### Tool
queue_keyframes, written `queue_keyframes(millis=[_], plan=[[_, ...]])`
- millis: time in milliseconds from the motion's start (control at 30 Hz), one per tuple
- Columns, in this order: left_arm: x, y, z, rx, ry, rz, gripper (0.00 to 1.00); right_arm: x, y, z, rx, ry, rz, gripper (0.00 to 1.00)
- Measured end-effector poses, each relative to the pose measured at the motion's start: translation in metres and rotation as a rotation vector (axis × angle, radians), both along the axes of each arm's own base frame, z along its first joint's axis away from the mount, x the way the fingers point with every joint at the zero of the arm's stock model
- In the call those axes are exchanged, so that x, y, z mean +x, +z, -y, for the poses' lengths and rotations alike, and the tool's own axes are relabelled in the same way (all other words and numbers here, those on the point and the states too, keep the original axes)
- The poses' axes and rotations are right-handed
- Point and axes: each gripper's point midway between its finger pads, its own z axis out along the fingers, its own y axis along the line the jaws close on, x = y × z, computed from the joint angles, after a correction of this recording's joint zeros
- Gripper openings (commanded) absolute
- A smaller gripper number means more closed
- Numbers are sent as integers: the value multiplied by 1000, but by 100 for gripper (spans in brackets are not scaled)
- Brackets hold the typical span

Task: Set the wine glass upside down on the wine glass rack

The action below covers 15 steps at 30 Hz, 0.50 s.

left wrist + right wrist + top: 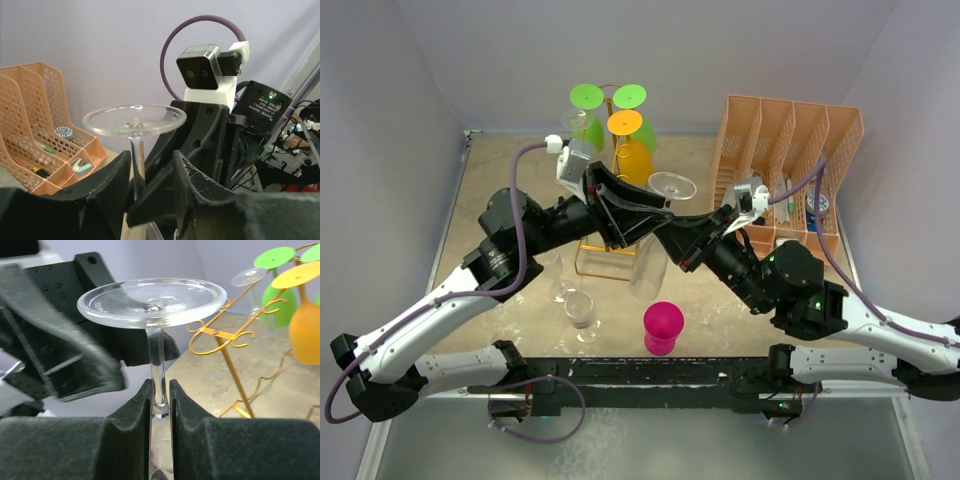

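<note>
Now, wine glass (672, 186): upside down, foot uppermost, in mid-air before the wine glass rack (220, 334).
Right gripper (160, 390): clenched on the glass stem.
Left gripper (150, 167): fingers parted, flanking the stem, released.

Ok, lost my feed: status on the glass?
Right gripper shut on glass stem, foot up. Left gripper open around same stem. Rack ahead, part filled; path looks clear.

The wine glass (150, 299) was clear, smooth, glossy glass. The wine glass rack (216, 333) was shiny gold-yellow metal wire. The organizer (785, 130) was matt peach plastic mesh. The table (510, 165) looked mottled, stone-like, faintly rough.
</note>
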Motion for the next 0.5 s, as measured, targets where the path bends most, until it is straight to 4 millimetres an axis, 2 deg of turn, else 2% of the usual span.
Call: queue_keyframes(millis=[133, 200, 400, 500], plan=[[5, -5, -16, 8, 86, -12, 47, 13, -11, 9, -35, -93, 5, 0], [16, -9, -30, 10, 191, -26, 47, 22, -16, 14, -69, -155, 23, 0], [45, -19, -85, 32, 509, -76, 47, 54, -41, 21, -222, -339, 90, 0], [52, -23, -120, 37, 663, -96, 47, 84, -58, 21, -303, -404, 102, 0]])
